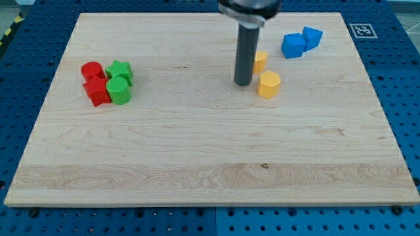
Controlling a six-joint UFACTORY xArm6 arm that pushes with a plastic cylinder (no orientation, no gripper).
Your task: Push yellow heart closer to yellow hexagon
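A yellow block [260, 61], partly hidden behind my rod, sits near the view's top, right of centre; its shape is hard to tell, likely the heart. A yellow hexagon [268, 84] lies just below and right of it, a small gap apart. My tip [243, 82] rests on the board just left of both yellow blocks, close to the hexagon's left side and below-left of the upper yellow block.
Two blue blocks [294, 45] [312, 37] sit touching at the view's top right. At the left are a red cylinder [92, 69], a red block [97, 90], a green star [120, 69] and a green cylinder [119, 90], clustered together on the wooden board [210, 164].
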